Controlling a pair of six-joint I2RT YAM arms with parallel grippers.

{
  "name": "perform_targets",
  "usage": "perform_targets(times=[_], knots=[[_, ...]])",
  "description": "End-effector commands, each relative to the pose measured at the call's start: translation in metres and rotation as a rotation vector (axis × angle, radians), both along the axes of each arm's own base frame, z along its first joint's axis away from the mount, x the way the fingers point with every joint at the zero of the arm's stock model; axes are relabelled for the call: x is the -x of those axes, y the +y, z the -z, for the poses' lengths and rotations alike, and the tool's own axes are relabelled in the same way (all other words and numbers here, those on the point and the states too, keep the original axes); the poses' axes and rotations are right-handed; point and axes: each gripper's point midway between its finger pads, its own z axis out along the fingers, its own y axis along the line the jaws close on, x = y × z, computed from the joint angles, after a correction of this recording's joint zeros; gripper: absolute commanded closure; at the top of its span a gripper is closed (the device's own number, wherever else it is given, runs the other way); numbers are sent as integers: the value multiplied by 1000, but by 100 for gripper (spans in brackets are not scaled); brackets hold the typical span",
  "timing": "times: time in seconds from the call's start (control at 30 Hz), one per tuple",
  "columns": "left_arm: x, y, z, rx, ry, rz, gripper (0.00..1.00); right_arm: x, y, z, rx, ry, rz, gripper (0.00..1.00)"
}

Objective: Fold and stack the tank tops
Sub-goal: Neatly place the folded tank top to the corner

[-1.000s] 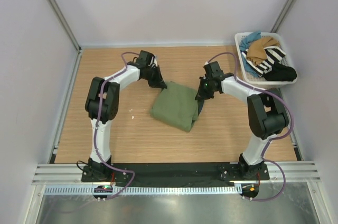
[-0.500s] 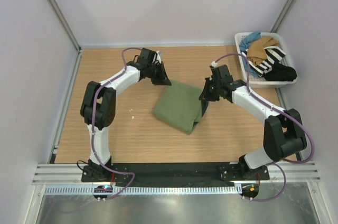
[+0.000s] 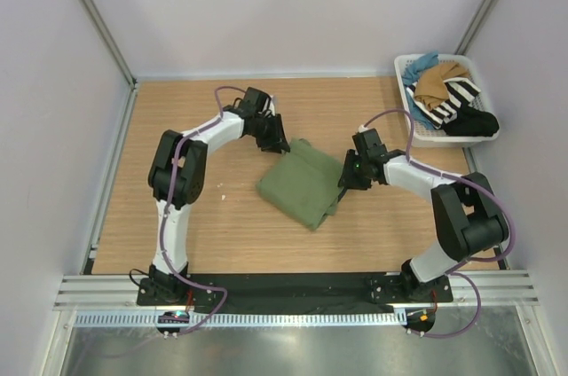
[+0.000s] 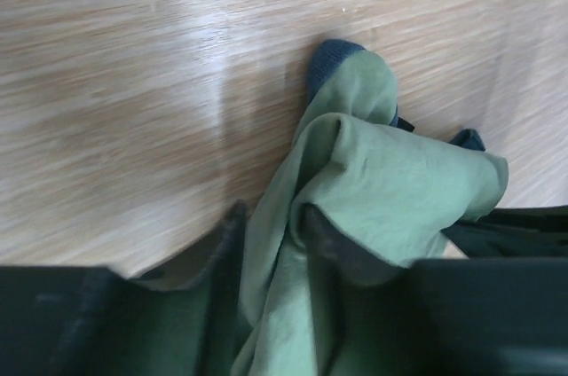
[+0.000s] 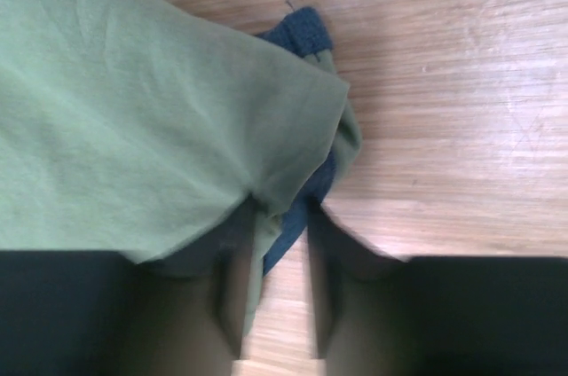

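The olive green tank top [image 3: 302,183] lies folded in a rough square mid-table. My left gripper [image 3: 273,141] is at its far left corner. In the left wrist view the left gripper [image 4: 273,234] has its jaws apart, with a loose fold of green cloth [image 4: 390,172] lying between them. My right gripper [image 3: 348,176] is at the top's right edge. Its jaws [image 5: 282,225] stand open over the dark blue trim [image 5: 302,30], with bare wood showing between them. The tan-brown tank top [image 3: 437,83] lies bunched in the basket.
A white basket [image 3: 404,83] at the far right corner also holds a striped garment [image 3: 453,99], a black garment [image 3: 470,121] and a blue cloth [image 3: 417,66]. White walls close in the wooden table [image 3: 177,216] on three sides.
Both grippers, shut on the green top's corners a second ago, now have their jaws apart. The right gripper has dropped nearer to the table at the top's right edge.
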Motion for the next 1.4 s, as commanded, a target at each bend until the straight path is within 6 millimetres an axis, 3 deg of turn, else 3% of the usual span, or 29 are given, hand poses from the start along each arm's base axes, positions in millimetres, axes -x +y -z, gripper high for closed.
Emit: perform_targets(times=[0.0, 0.03, 0.1, 0.13, 0.17, 0.23, 0.27, 0.33, 0.37, 0.4, 0.43, 0.47, 0.5, 0.53, 0.6, 0.67, 0.7, 0.77, 0.83, 0.9, 0.97, 1.03, 1.17, 1.37], knots=[[-12, 7, -39, -24, -119, -11, 63, -13, -3, 1, 9, -41, 24, 60], [-9, 10, -49, -28, -137, -14, 54, -13, -3, 3, 8, -34, 17, 55], [-4, 17, -55, -49, -149, -22, 50, -16, -3, 6, 0, -25, 13, 50], [2, 21, -54, -60, -144, -24, 47, -17, -1, 6, -11, -21, 7, 50], [6, 25, -67, -58, -169, -32, 46, -19, 1, 7, -20, -22, -5, 51], [17, 36, -67, -84, -167, -60, 45, -28, 8, 8, -50, -24, -27, 62], [20, 40, -83, -78, -196, -83, 45, -42, 12, 1, -54, -48, -39, 64], [33, 47, -79, -77, -170, -118, 46, -54, 19, 10, -50, -25, -69, 68], [35, 47, -95, -44, -204, -134, 46, -77, 26, -6, -60, -74, -88, 69], [43, 50, -87, -46, -185, -146, 46, -84, 30, -7, -63, -74, -99, 69], [46, 51, -92, -31, -185, -171, 47, -91, 34, -1, -65, -58, -106, 69], [48, 52, -94, -26, -191, -183, 48, -105, 39, -16, -82, -92, -107, 65], [54, 54, -100, -15, -206, -188, 48, -107, 42, -21, -100, -95, -105, 50], [58, 52, -103, -9, -216, -184, 49, -109, 45, -42, -126, -141, -109, 45], [67, 51, -112, 9, -231, -184, 49, -103, 45, -61, -138, -190, -106, 36], [77, 43, -118, 31, -229, -163, 50, -95, 39, -89, -126, -245, -103, 34], [82, 40, -120, 43, -225, -157, 50, -85, 37, -91, -113, -230, -113, 35], [94, 30, -119, 65, -199, -126, 53, -64, 43, -104, -163, -239, -152, 47], [106, 24, -112, 68, -168, -110, 58, -41, 65, -112, -298, -216, -244, 64], [118, 20, -98, 70, -122, -98, 62, -21, 76, -107, -373, -181, -300, 78], [132, 12, -83, 85, -72, -66, 69, 1, 87, -98, -410, -134, -349, 84], [139, 6, -71, 105, -31, -45, 74, 18, 93, -85, -436, -87, -373, 86], [158, 12, -36, 92, 34, -25, 77, 33, 99, -62, -473, -44, -404, 90], [166, 31, 19, 37, 110, -65, 82, 29, 52, 9, -385, 87, -250, 98]])
